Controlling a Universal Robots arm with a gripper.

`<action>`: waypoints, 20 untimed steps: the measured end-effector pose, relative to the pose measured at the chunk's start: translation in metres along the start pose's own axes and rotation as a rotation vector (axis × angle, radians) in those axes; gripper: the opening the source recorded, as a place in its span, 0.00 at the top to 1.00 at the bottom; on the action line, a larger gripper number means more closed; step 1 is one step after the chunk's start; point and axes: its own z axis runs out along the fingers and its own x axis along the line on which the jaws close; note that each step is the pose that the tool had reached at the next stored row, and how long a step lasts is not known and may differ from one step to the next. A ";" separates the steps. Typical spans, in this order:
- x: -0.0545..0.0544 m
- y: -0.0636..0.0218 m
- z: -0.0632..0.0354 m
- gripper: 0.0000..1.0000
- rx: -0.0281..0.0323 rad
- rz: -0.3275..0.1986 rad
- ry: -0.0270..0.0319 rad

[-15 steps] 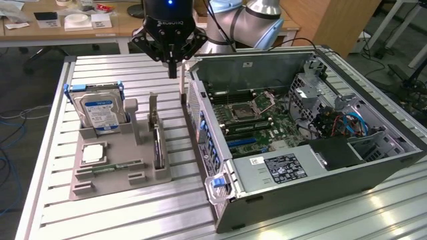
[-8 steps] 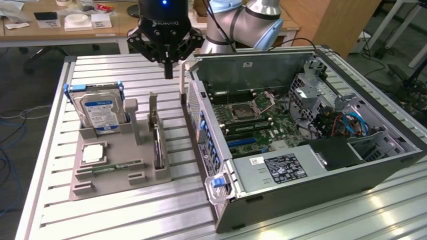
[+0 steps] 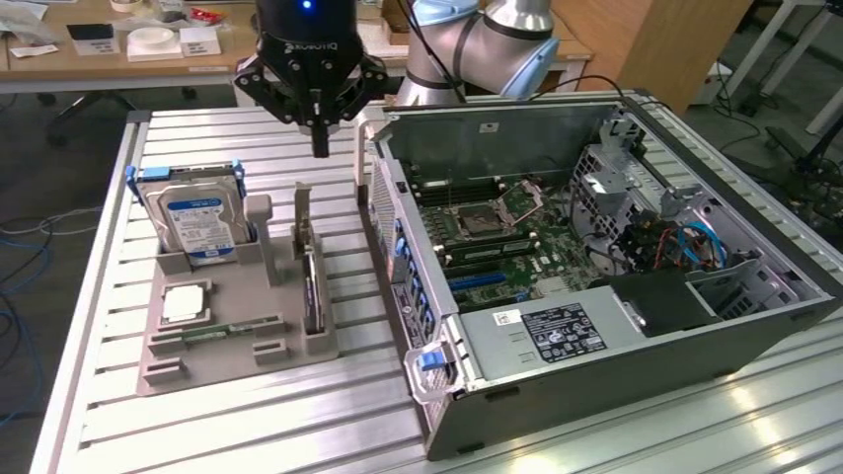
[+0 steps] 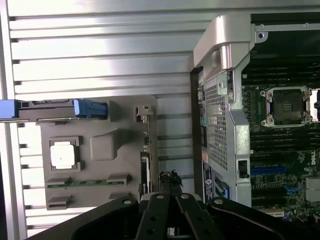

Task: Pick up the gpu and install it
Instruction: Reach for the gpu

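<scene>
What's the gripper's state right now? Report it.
Gripper: closed, holding nothing; the gpu stands untouched in the tray.

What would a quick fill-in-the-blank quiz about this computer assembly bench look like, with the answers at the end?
1. The gripper hangs near the grey tray with its fingers ____.
2. The gripper holds ____.
3. The gpu stands on its ____ in the tray, outside the computer case.
4. The hard drive sits in a caddy coloured ____.
Missing words: shut, nothing, edge, blue.
</scene>
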 end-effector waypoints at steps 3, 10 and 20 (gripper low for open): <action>0.004 -0.0006 -0.0001 0.89 0.0001 0.000 0.0000; 0.017 -0.0021 -0.0004 0.89 0.0000 0.000 0.0000; 0.026 -0.0035 -0.0005 0.89 0.0000 0.000 0.0000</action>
